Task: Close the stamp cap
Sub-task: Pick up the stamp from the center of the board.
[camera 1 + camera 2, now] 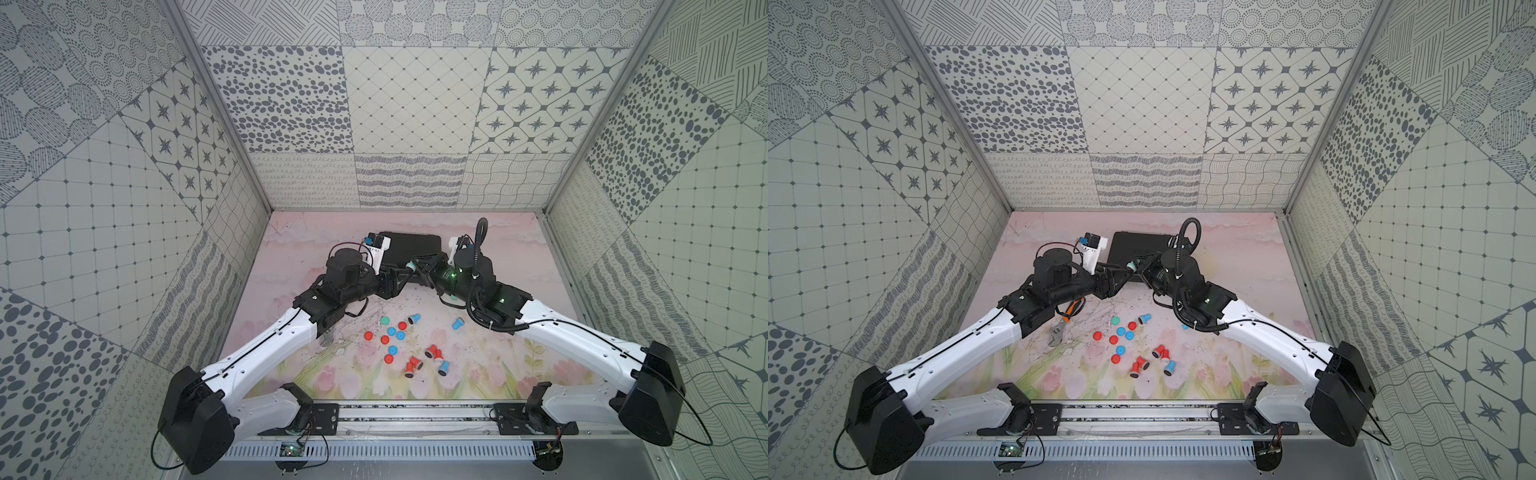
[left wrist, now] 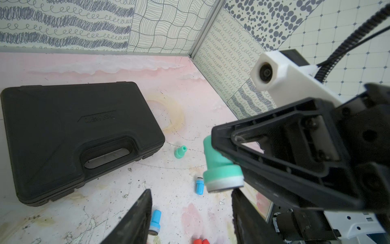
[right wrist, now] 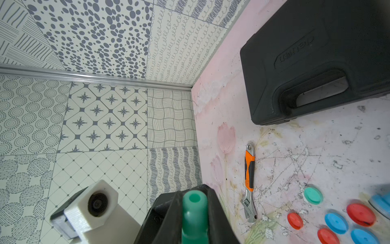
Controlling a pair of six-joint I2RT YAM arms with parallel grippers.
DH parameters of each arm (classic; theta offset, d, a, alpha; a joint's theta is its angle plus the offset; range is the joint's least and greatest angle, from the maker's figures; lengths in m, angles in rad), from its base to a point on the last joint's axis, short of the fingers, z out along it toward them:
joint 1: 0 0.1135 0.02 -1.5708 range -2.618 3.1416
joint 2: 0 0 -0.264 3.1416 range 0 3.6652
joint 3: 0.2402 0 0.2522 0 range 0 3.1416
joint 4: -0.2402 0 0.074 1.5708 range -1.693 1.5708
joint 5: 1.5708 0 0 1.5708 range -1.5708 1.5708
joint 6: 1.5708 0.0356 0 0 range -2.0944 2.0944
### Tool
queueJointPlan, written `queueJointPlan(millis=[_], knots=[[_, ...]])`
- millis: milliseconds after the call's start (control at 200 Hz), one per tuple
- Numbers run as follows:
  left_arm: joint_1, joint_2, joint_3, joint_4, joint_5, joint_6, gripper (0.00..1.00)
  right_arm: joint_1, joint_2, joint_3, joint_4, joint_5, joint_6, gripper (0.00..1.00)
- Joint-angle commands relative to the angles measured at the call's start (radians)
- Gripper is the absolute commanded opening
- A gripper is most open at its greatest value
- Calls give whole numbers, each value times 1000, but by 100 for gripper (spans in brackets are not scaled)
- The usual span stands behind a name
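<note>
Right pincer (image 3: 194,197) clenched the green stamp (image 2: 221,171) above the tabletop (image 1: 291,249); left pincer (image 2: 191,192) gaped empty. Only the right wrist view showed the wrench (image 3: 249,181) whole. Loose lay one green cap (image 1: 385,320), four red caps (image 1: 368,335), three blue caps (image 1: 392,349).

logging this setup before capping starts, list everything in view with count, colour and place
case: 1, black, closed, at the back of the table
wrench: 1, orange handle, flat on the table by the left arm
caps: 8 loose, 4 red, 3 blue, 1 green, clustered mid-table
blue stamps: 3, uncapped, lying around the caps
red stamps: about 4, in two close pairs, nearer the robot than the caps
green stamp: 1, uncapped, held off the table in front of the case
second green stamp: 1, lying near the right arm
left gripper: open, empty, facing the held stamp
right gripper: shut on the green stamp
</note>
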Motion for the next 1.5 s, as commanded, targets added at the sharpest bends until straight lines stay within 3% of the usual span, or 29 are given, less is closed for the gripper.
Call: queueJointPlan(millis=[0, 310, 425, 630, 1126, 1496], knots=[[-10, 9, -9, 180, 59, -25, 57, 25, -6, -5, 60, -20, 32, 0], [-10, -5, -36, 250, 124, -23, 59, 24, -24, -13, 51, -3, 31, 0], [-10, -3, -31, 238, 85, -28, 59, 24, -30, -18, 57, -8, 34, 0], [-10, 12, -5, 161, 14, -14, 46, 25, -40, -26, 59, -11, 40, 0], [-10, 6, 2, 149, 32, 17, 12, 28, -54, -46, 80, -22, 40, 0], [-9, -96, 30, 20, 115, 296, 6, 2, -123, -46, 31, -177, -131, 44]])
